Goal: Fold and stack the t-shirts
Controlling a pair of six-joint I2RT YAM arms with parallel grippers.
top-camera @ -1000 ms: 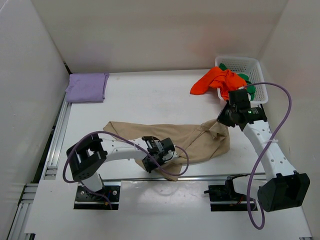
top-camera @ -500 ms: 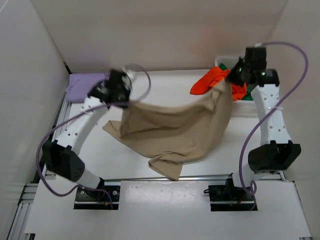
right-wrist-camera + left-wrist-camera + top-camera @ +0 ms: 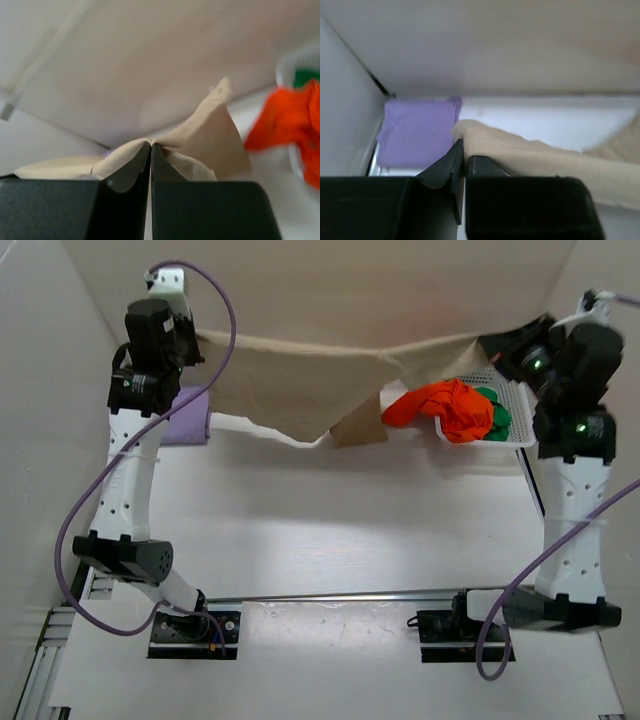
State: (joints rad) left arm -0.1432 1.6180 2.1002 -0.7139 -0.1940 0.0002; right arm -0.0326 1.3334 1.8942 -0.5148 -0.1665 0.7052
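Observation:
The beige t-shirt [image 3: 300,380] hangs stretched high above the table between both arms. My left gripper [image 3: 190,340] is shut on its left end, seen in the left wrist view [image 3: 462,152] with the beige cloth [image 3: 530,160] pinched. My right gripper [image 3: 490,340] is shut on its right end, seen in the right wrist view [image 3: 150,146] with the beige cloth [image 3: 200,135]. The folded lavender t-shirt [image 3: 185,415] lies at the back left, also in the left wrist view [image 3: 417,130]. The orange-red t-shirt [image 3: 440,408] spills from the basket, with the green t-shirt [image 3: 497,415] beside it.
The white mesh basket [image 3: 522,415] stands at the back right corner. White walls close in the back and both sides. The arm bases sit on a rail at the near edge.
Both arms have swung up and back from low over the table. The beige t-shirt has been lifted off the table and pulled taut between them.

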